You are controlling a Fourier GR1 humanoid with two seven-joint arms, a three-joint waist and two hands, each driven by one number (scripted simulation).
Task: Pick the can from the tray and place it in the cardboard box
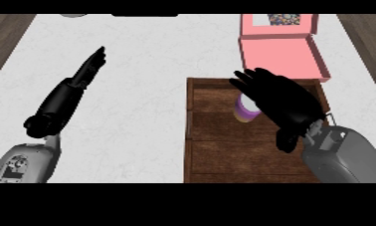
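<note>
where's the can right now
In the head view the can stands on the wooden tray at the right, near its far end, partly hidden by the right hand, with the pink box just beyond.

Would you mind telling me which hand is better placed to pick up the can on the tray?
The right hand: it hangs open over the brown wooden tray, right beside the small purple-and-white can. The left hand rests open over bare white counter, well away from the tray.
</note>
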